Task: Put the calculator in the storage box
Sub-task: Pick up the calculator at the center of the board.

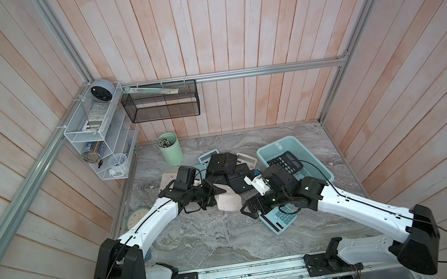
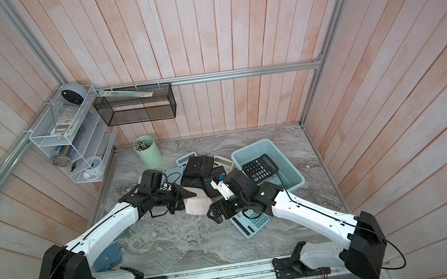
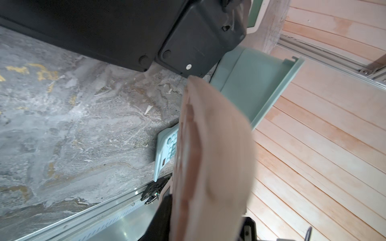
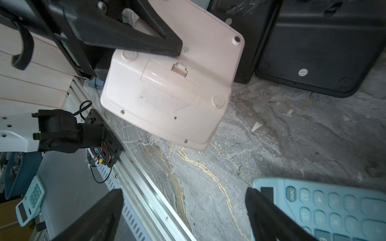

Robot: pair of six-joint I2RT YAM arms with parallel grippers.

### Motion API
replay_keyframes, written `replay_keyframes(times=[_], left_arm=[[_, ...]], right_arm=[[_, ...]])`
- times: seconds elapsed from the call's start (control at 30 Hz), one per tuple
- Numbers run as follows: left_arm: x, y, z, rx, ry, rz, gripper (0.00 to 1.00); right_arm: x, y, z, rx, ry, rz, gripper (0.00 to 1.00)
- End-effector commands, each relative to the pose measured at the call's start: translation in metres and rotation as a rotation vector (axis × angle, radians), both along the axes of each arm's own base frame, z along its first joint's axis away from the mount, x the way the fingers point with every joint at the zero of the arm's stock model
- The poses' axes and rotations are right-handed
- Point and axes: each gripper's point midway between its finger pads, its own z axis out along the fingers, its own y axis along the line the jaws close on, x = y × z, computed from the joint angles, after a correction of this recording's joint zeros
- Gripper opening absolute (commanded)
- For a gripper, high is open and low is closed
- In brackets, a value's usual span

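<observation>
L tool (image 2: pixel 187 194) is clamped on the pink calculator (image 4: pixel 167 89). One finger lies across its back by the battery door; the other is underneath, hidden. The calc hangs tilted, back up, near the middle of the counter (image 1: pixel 214 242), at abt 8 o'clock from the storage box (image 1: pixel 294 143) and well apart from it. An edge grip like this prob. leaves the body free to slide in flat.

R tool (image 4: pixel 183 194) is spread wide w/ nothing between its fingers. It hovers partly over bare counter, one finger over the corner of the blue calculator (image 4: pixel 334 208). Whether that's for the blue one or a hand-over, can't tell.

The box sits at 2 o'clock on the counter. A black calculator (image 1: pixel 287 161) is already inside, toward its 9 o'clock side, w/ bare floor on the 3 o'clock side, so prob. room for one more.

Room to move:
- The straight line toward 2 o'clock is blocked. The R wrist and forearm sit over the box's near corner.
- The pile of black calcs (image 1: pixel 221 163) crowds 12 o'clock, just beside the pink one.
- 6 o'clock is open counter.
- Likely need: lift above the rim, and the R arm clears out first.
</observation>
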Motion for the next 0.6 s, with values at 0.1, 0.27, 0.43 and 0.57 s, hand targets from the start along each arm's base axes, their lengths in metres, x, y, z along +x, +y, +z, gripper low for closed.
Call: replay_keyframes(times=[0.1,0.27,0.43,0.57], left_arm=[[0.035,-0.003,0.037,-0.053,0.078,0.134,0.03],[0.056,-0.009,0.061,-0.094,0.126,0.175,0.0],[0.071,-0.015,0.083,-0.146,0.175,0.207,0.0],[0.072,-0.018,0.086,-0.158,0.254,0.232,0.0]], right_arm=[[0.018,-0.022,0.038,-0.071,-0.3,-0.02,0.98],[0.03,-0.023,0.063,-0.049,-0.51,-0.014,0.98],[0.047,-0.019,0.071,-0.164,-0.624,0.027,0.98],[0.063,-0.016,0.076,-0.237,-0.711,0.027,0.98]])
